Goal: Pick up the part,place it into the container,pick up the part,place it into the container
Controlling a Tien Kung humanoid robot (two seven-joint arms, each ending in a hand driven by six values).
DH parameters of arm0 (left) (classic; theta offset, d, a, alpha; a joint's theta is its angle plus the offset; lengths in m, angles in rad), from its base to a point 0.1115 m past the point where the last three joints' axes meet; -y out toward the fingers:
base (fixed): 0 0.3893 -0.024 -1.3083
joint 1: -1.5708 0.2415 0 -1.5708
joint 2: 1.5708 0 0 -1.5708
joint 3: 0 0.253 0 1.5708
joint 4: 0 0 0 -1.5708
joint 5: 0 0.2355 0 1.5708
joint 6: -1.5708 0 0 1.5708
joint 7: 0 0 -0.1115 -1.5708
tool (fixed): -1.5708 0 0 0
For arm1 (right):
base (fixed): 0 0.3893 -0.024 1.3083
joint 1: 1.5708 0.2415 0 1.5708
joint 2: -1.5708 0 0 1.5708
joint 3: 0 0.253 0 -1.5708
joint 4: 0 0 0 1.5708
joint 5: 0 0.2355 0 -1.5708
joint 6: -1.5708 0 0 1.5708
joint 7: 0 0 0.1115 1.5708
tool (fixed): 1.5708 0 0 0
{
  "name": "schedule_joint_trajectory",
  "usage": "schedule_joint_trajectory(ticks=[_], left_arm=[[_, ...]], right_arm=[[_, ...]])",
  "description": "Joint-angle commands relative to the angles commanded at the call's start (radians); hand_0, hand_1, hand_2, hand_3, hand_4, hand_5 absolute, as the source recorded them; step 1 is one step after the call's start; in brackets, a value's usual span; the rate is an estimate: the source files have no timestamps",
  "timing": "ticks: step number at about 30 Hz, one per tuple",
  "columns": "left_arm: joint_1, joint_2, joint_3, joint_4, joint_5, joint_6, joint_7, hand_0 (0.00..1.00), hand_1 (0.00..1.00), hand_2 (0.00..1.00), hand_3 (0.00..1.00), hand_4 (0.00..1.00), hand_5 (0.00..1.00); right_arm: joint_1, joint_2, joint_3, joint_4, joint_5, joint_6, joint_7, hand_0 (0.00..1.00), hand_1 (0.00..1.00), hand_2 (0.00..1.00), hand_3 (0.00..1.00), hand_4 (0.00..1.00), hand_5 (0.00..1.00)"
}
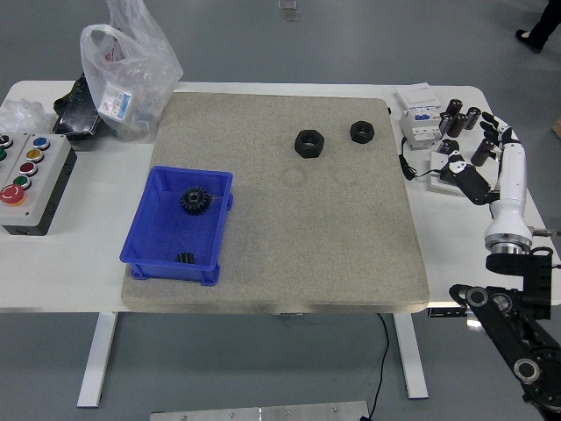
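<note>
On the grey mat (289,246) lie two black hexagonal nuts (309,143), apart. Two dark parts sit inside the blue container (147,230): a toothed gear (194,201) and one smaller. Right hand (473,149) hovers, fingers spread, empty.

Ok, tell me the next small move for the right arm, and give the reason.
Probably swing the right robot hand left toward the smaller black hex nut. It hovers open and empty near the table's right edge, and both that nut and the larger black hex nut lie on the grey mat, outside the blue plastic bin.
</note>
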Motion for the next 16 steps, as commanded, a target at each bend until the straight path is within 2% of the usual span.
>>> schedule_joint_trajectory(ticks=[4,5,9,10,11,16], left_arm=[[0.002,0.003,0.000,0.000,0.005,-0.001,0.005,0.615,0.531,0.598,0.609,0.521,0.387],[0.002,0.004,0.001,0.000,0.005,-0.001,0.006,0.614,0.484,0.558,0.609,0.525,0.387],[0.002,0.010,0.002,0.000,0.009,-0.002,0.005,0.614,0.484,0.558,0.609,0.525,0.387],[0.002,0.012,0.001,0.000,0.011,-0.001,0.004,0.614,0.484,0.558,0.609,0.525,0.387],[0.001,0.014,0.001,0.000,0.010,0.000,0.001,0.615,0.532,0.563,0.611,0.533,0.383],[0.007,0.013,-0.001,0.000,0.002,0.006,-0.005,0.615,0.532,0.563,0.611,0.533,0.383]], right_arm=[[-0.003,0.003,0.000,-0.005,0.007,0.000,0.004,0.761,0.854,0.830,0.837,0.662,0.211],[-0.004,0.003,0.000,-0.006,0.009,0.000,0.005,0.804,0.858,0.834,0.836,0.627,0.165],[-0.006,0.005,0.000,-0.012,0.007,0.000,0.000,0.804,0.858,0.834,0.836,0.627,0.165],[-0.007,0.006,0.000,-0.014,-0.001,0.000,-0.010,0.804,0.858,0.834,0.836,0.627,0.165],[-0.008,0.006,-0.001,-0.017,-0.010,0.000,-0.022,0.809,0.858,0.834,0.835,0.625,0.162],[-0.008,0.009,-0.011,-0.023,-0.053,0.000,-0.067,0.809,0.858,0.834,0.835,0.625,0.162]])
